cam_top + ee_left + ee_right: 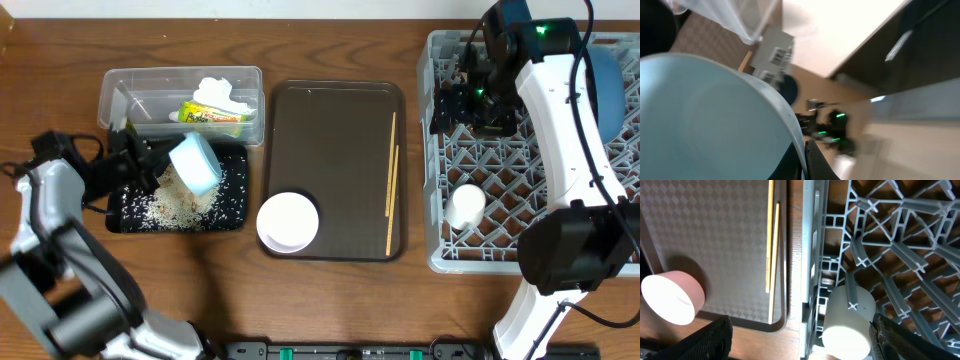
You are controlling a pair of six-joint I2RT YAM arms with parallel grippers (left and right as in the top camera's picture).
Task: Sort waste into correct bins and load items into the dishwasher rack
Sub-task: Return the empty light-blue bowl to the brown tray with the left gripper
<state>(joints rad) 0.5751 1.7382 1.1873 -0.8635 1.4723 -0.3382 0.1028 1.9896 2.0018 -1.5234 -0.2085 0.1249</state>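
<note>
— Looking down from overhead, what is on the left?
— The left gripper [158, 165] is clamped tight on the rim of a light blue bowl [196, 162], which it holds tilted above a flat black tray [232, 205]. Loose rice grains [175, 205] lie scattered on that tray. Just behind it, a clear plastic tub [120, 90] holds a crumpled white napkin [222, 95] and a yellow-green wrapper [210, 115].
— And the middle and right?
— A brown serving tray [335, 130] carries a white bowl [288, 221] at its near left corner and two chopsticks [392, 185] along its right side. The grey dishwasher rack [450, 250] holds a small pale cup [465, 205] and, at far right, a dark blue dish [607, 90]. The right gripper [490, 105] hovers over the rack's rear left part.
— The left wrist view?
— Blurred. The light blue bowl [705, 120] fills the left half, very close to the camera.
— The right wrist view?
— The right gripper [807, 342] has its fingers [710, 340] spread wide at the bottom corners, with nothing between them. Below, the small pale cup [847, 322] sits among the pegs just inside the dishwasher rack [900, 245] edge. The chopsticks [772, 245] and white bowl [672, 297] rest on the brown serving tray [715, 230].
</note>
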